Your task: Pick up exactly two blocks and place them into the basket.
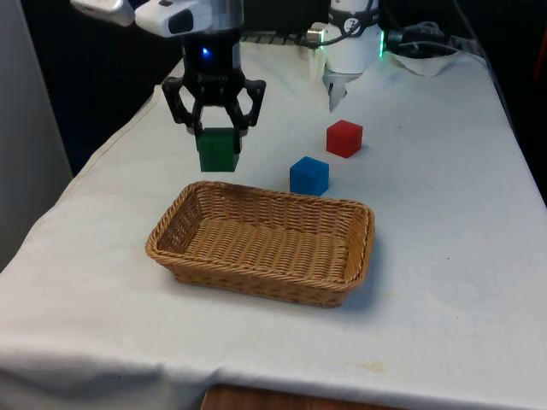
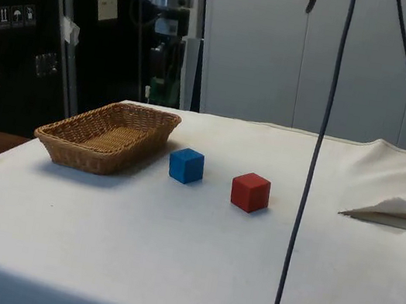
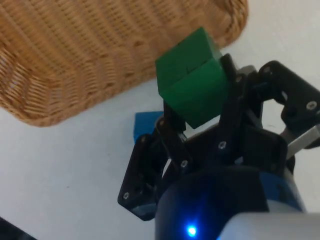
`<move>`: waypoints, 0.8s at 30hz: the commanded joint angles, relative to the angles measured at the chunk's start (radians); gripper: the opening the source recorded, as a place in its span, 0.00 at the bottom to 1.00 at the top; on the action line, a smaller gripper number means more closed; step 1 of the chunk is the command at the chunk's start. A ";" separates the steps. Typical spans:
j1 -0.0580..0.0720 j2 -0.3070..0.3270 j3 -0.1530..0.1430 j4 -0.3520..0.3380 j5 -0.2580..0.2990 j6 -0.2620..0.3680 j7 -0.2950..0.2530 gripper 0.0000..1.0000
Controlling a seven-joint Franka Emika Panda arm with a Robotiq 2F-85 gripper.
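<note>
My arm [image 1: 162,15] is glossy white with grey joints. I see its gripper [image 1: 214,130] is black, its linked fingers [image 3: 172,137] studded with small silver screws.

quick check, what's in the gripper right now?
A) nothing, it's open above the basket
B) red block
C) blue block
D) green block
D: the gripper is shut on the green block, held in the air near the far rim of the basket, while the red block and the blue block sit on the table.
</note>
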 commanded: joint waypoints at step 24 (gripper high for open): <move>-0.009 0.252 0.009 0.239 0.122 -0.019 0.008 0.01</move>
